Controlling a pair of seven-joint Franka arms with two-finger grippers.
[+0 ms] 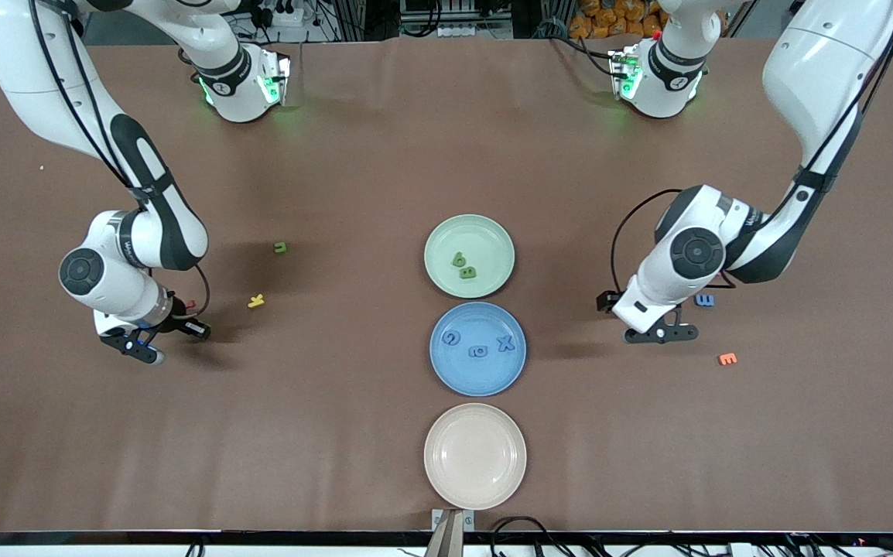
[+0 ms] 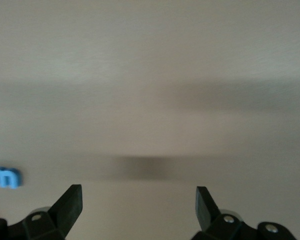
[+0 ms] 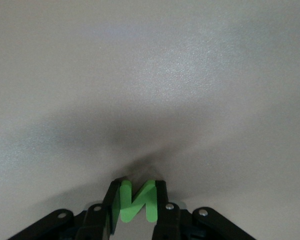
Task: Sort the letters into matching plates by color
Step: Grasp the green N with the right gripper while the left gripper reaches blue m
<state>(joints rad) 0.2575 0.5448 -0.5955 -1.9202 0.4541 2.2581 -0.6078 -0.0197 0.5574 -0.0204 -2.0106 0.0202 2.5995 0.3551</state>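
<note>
Down at the right arm's end of the table, the right gripper (image 1: 154, 346) is being kept low at the brown table (image 1: 338, 433), and its fingers are being pressed against both sides of a bright green letter (image 3: 136, 201), as the right wrist view makes plain. A grip on the flat sides looks chosen so the small piece cannot twist out.

Nearby, a yellow letter (image 1: 256, 301) and a dark green letter (image 1: 280, 247) are being left loose on the cloth, the green one farther from the front camera; a small red piece (image 1: 190, 305) is showing just beside the gripper.

In the middle, three plates are being kept in a line. The mint green plate (image 1: 446, 232), farthest from the camera, is holding two green letters (image 1: 463, 265); the blue plate (image 1: 454, 371) is holding three blue letters (image 1: 479, 346); the cream plate (image 1: 446, 480), nearest, is holding nothing. The held letter is judged to belong on the mint plate.

Toward the left arm's end, the left gripper (image 1: 662, 334) is being moved with its jaws spread wide and nothing between them, close by a blue letter (image 1: 704, 300), probably its next pick. An orange letter (image 1: 727, 359) is lying nearer the camera.
</note>
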